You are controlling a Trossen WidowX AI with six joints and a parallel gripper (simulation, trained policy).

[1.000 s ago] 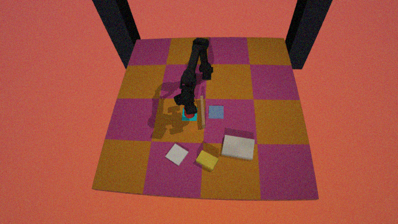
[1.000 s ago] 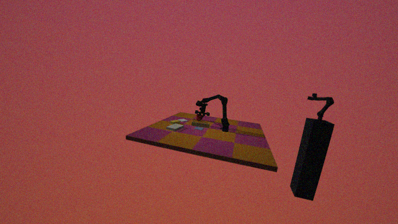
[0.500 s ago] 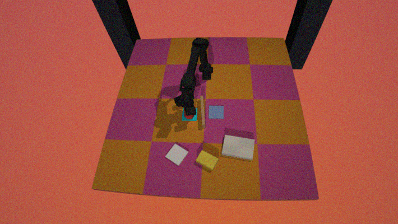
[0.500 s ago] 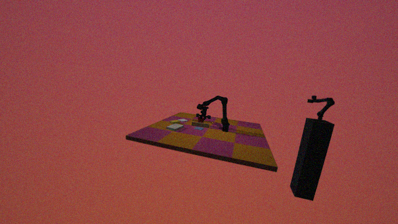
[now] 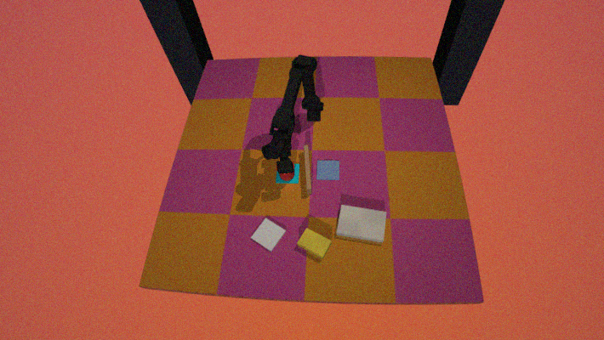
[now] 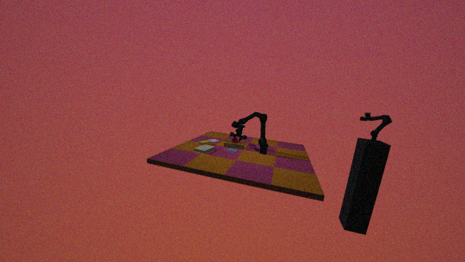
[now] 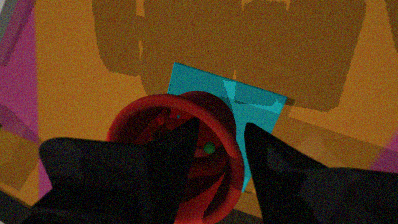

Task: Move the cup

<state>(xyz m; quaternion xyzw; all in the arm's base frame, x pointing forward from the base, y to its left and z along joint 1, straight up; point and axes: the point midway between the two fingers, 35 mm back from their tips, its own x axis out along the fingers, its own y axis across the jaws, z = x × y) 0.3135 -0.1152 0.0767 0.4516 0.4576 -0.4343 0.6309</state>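
the red round cup is over the cyan square pad, 1 green marble visible inside. the black claw is partly open across the cup's wall, gripping nothing.

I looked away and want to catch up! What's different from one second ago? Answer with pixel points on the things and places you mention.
The claw (image 5: 285, 167) (image 6: 238, 137) (image 7: 221, 126) came down a little, closer to the red cup (image 5: 287, 177) (image 6: 235, 141) (image 7: 238, 165). Nothing was visibly grabbed or let go. The cup stayed over the cyan pad (image 5: 295, 179) (image 7: 200, 80); the yellow block (image 5: 314, 242) (image 6: 204, 142) stayed put.
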